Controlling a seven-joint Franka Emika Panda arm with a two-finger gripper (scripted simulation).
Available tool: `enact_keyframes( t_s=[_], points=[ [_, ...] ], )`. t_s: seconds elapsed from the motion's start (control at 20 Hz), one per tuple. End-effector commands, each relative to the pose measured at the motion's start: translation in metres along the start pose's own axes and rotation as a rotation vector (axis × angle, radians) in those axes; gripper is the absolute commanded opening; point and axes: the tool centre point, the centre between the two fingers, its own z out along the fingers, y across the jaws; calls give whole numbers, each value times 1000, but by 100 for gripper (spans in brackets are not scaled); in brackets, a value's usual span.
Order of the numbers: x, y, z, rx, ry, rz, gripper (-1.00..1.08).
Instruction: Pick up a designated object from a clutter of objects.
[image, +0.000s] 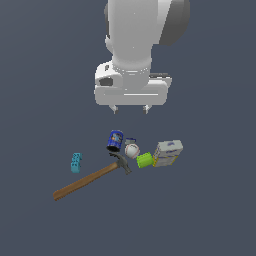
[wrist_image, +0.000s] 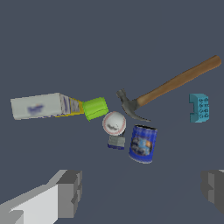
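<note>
The teal studded brick (image: 75, 163) lies alone at the exterior view's left, apart from the pile, near the hammer's handle; it also shows in the wrist view (wrist_image: 199, 107). My gripper (image: 130, 108) hangs high above the clutter, open and empty, its fingers (wrist_image: 70, 192) spread wide. Below it lie the blue can (image: 115, 140), the white baseball (image: 132, 150), the lime-green cylinder (image: 144, 160), the white-and-yellow box (image: 167, 153) and the wooden-handled hammer (image: 90, 178).
A small grey-blue block (wrist_image: 116, 142) sits between the baseball and the can. All objects rest on a flat dark grey floor (image: 200, 215).
</note>
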Motion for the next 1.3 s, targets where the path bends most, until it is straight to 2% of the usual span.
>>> enact_keyframes(
  t_s=[0.0, 0.55, 0.9, 1.25],
  points=[
    [0, 0, 0, 0, 0, 0, 100],
    [5, -29, -8, -17, 15, -47, 100],
    [13, -16, 2, -10, 15, -48, 100],
    [35, 21, 34, 5, 19, -53, 100]
  ],
)
